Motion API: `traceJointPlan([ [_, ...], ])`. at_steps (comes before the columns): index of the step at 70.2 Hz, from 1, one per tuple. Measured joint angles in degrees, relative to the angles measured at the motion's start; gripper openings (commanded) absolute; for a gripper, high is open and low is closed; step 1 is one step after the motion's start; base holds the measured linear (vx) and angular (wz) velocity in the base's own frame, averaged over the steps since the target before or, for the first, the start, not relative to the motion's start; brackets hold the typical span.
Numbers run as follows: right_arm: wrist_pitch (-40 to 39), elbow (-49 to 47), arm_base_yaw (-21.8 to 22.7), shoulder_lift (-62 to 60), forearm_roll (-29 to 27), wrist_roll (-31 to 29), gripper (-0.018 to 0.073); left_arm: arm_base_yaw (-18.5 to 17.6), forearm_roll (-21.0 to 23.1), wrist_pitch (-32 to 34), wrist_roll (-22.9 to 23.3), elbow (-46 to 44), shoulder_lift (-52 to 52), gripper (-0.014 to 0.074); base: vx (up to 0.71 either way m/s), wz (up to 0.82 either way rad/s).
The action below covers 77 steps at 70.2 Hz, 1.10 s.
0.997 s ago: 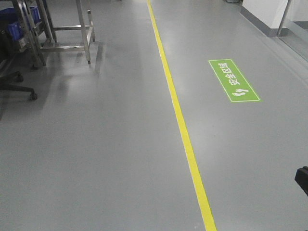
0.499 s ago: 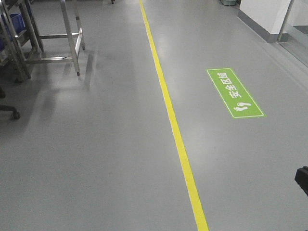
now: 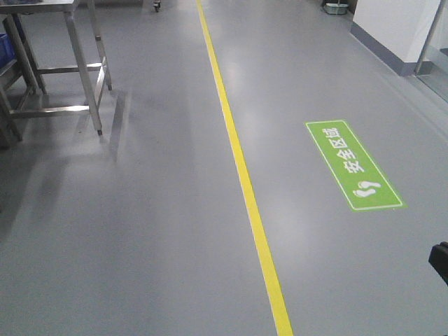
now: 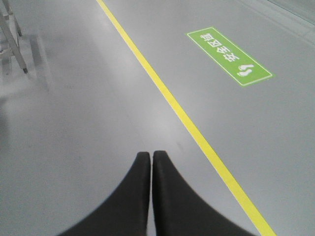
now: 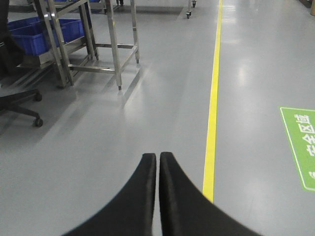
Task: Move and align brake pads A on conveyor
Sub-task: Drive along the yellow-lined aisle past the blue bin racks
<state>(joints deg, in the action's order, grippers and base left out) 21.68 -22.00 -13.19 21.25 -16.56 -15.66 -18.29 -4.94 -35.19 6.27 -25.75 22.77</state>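
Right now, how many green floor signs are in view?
1. The green floor sign lies on the grey floor, right of the yellow line; both wrist views show the same one. More may lie out of frame.

The left pincer (image 4: 150,155) fills the lower middle of the view. Its two black fingers (image 4: 138,196) are pressed together along their length, with nothing between them. Beneath it lies a smooth grey floor (image 4: 74,123). A yellow line (image 4: 187,123) crosses the floor just right of the tips, running from far ahead on the left to the near right. Further ahead and to the right is a green floor marking (image 4: 229,55) with white characters and footprints. Steel legs (image 4: 12,39) stand far ahead on the left.
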Motion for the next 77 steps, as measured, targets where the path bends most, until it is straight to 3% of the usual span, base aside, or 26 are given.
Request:
traceJointPlan([
  [77, 0.0, 0.0, 0.0, 0.0, 0.0, 0.0, 0.0, 0.0, 0.0, 0.0, 0.0, 0.0, 0.0, -0.0006, 0.64, 0.01],
])
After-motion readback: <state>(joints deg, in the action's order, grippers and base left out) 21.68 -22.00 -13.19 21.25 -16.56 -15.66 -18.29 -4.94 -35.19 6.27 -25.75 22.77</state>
